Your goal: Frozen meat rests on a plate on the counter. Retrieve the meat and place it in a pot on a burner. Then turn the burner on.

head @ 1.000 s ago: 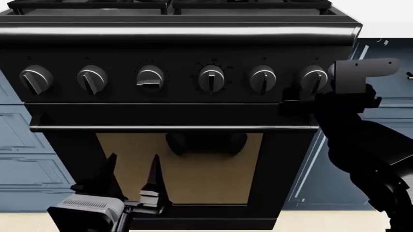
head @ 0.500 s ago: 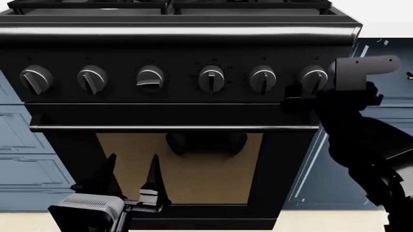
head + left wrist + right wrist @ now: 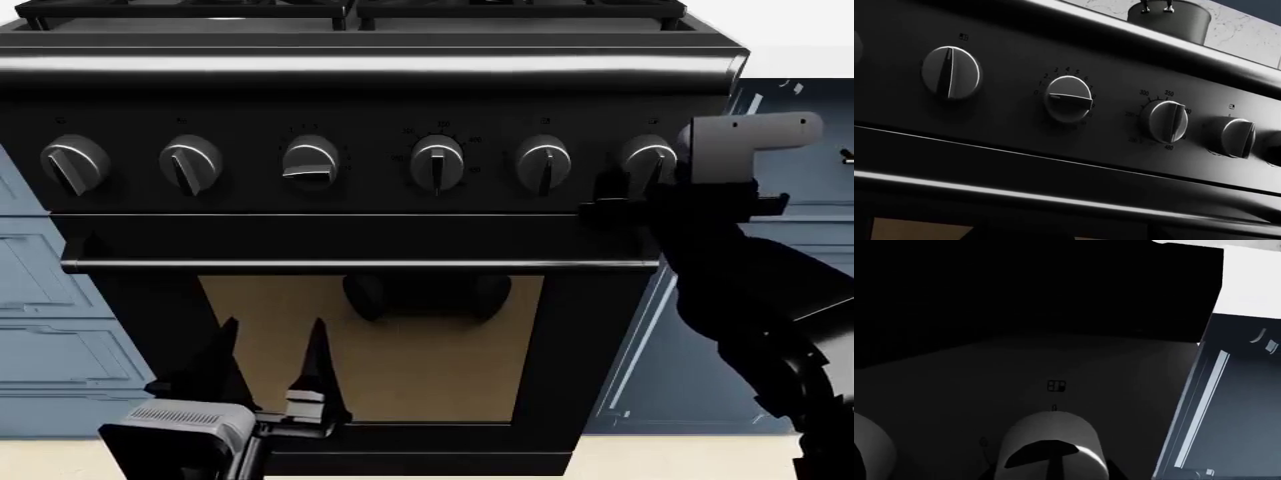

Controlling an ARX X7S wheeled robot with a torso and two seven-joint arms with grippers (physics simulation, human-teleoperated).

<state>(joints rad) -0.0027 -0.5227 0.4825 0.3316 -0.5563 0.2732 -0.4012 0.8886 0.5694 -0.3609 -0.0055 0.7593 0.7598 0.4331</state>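
Right end effector [image 3: 627, 190] at knob [image 3: 650, 162]

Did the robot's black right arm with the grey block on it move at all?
Yes, a little. The right arm's grey block has crept up and very slightly to the left, beside the rightmost silver stove knob, which stayed put.

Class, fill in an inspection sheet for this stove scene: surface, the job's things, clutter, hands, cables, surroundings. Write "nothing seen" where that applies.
Surface: black grates along the head view's top edge; burner rings not visible.
Job's things: pot stands on the stovetop; meat and plate not in view. Six knobs; the third knob is turned sideways, the others upright.
Clutter: nothing seen.
Hands: left hand open, low before the oven door. Right hand at the rightmost knob; its state cannot be told.
Cables: nothing seen.
Surroundings: blue-grey cabinets on both sides.
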